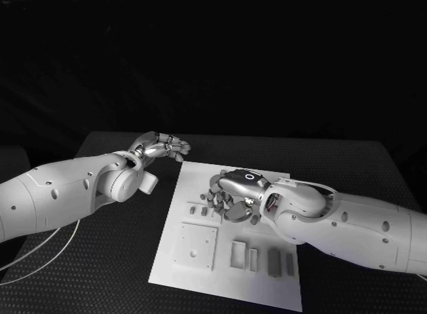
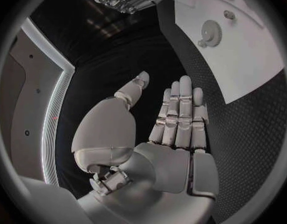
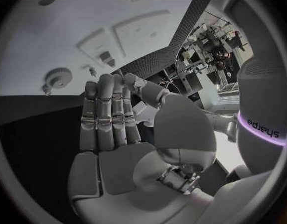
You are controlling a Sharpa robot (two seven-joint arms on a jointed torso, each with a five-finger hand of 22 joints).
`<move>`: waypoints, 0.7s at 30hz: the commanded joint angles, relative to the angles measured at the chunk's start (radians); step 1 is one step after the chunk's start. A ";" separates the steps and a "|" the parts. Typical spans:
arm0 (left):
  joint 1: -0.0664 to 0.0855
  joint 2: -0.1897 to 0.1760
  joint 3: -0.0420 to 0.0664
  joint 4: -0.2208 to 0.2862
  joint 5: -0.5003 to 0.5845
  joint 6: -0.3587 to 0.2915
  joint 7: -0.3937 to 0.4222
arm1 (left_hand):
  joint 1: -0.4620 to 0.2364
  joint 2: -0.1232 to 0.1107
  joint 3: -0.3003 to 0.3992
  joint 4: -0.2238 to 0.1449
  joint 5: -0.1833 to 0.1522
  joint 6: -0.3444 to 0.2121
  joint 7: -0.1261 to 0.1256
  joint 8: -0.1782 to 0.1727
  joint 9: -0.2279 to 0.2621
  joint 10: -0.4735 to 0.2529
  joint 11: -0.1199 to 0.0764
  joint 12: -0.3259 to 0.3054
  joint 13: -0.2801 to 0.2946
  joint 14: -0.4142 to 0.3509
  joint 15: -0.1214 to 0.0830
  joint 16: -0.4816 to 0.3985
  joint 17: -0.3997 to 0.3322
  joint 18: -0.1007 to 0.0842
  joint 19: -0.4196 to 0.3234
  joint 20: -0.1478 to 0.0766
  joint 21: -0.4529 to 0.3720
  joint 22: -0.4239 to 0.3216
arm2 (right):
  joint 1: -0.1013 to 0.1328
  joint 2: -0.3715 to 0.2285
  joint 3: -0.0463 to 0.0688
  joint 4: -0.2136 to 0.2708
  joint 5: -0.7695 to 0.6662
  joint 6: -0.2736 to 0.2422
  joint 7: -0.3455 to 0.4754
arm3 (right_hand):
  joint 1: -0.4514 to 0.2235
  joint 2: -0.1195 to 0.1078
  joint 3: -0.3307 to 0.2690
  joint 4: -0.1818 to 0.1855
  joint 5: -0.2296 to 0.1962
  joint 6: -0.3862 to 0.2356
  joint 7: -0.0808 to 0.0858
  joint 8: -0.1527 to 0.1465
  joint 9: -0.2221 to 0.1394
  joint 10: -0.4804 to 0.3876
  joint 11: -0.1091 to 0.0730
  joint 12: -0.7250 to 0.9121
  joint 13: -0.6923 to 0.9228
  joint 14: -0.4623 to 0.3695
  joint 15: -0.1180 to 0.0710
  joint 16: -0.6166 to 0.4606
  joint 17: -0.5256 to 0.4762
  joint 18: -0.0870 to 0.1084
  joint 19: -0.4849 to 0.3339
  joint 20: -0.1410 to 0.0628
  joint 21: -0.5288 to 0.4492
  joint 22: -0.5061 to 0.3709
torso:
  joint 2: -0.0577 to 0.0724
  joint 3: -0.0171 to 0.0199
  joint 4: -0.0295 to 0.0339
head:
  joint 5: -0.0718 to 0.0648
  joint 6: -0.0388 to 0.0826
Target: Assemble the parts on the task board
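Two hands hold nothing, left fingers straight and flat, right fingers curled. Right hand (image 1: 234, 195) hangs over the task board (image 1: 270, 288) in mid-table, likely to pick among the parts (image 1: 252, 258); left hand (image 1: 160, 145) waits beside its far corner

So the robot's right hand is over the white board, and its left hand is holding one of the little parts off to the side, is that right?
Not quite. The right hand is over the task board, but the left hand holds nothing. It sits beside the board's far corner, over the black table. The left wrist view shows its fingers straight and its palm bare.
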 commanded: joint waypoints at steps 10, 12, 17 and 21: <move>0.006 0.022 0.001 -0.010 0.014 0.002 0.011 | -0.001 0.007 -0.001 -0.001 0.003 -0.001 0.004 0.005 -0.002 0.001 0.006 -0.001 -0.002 0.002 0.004 -0.007 0.004 -0.007 0.007 -0.001 -0.008 0.002 | -0.057 0.055 -0.001 -0.021 -0.002 0.002 0.029 | -0.006 0.008 -0.010 -0.001 0.014 0.001 0.001 0.000 0.005 -0.001 0.005 -0.009 0.005 0.001 -0.008 0.007 0.002 0.014 0.003 -0.003 0.008 0.021 | 0.001 -0.0012 0.0021 | 0.069 -0.022; 0.007 0.023 0.001 -0.010 0.014 0.002 0.011 | -0.001 0.007 -0.001 -0.001 0.003 -0.001 0.004 0.006 -0.002 0.001 0.005 -0.001 -0.002 0.002 0.004 -0.007 0.004 -0.007 0.007 -0.001 -0.008 0.002 | -0.060 0.057 -0.003 -0.025 -0.002 0.005 0.030 | -0.007 0.009 -0.011 -0.001 0.015 0.000 0.001 0.000 0.006 -0.001 0.005 -0.010 0.006 0.001 -0.008 0.007 0.002 0.014 0.003 -0.003 0.008 0.021 | 0.000 -0.0010 0.0007 | 0.075 -0.027; 0.007 0.023 0.001 -0.010 0.014 0.002 0.011 | -0.001 0.007 -0.001 -0.001 0.003 -0.001 0.004 0.006 -0.002 0.001 0.005 -0.001 -0.002 0.002 0.004 -0.008 0.005 -0.007 0.006 -0.001 -0.008 0.002 | -0.071 0.063 -0.007 -0.034 -0.002 0.007 0.036 | -0.007 0.010 -0.012 -0.001 0.017 0.000 0.001 -0.001 0.006 -0.001 0.006 -0.010 0.007 0.001 -0.008 0.007 0.002 0.014 0.003 -0.003 0.008 0.021 | 0.000 0.0002 -0.0020 | 0.086 -0.036; 0.007 0.025 0.001 -0.010 0.014 0.004 0.011 | -0.001 0.007 -0.001 -0.001 0.003 -0.001 0.004 0.006 -0.002 0.001 0.005 -0.001 -0.003 0.002 0.004 -0.008 0.005 -0.007 0.006 -0.001 -0.009 0.002 | -0.083 0.070 -0.009 -0.040 -0.002 0.010 0.037 | -0.008 0.010 -0.014 -0.001 0.018 0.000 0.001 -0.001 0.007 -0.001 0.006 -0.011 0.008 0.001 -0.008 0.007 0.002 0.014 0.002 -0.003 0.008 0.021 | 0.000 0.0010 -0.0019 | 0.092 -0.041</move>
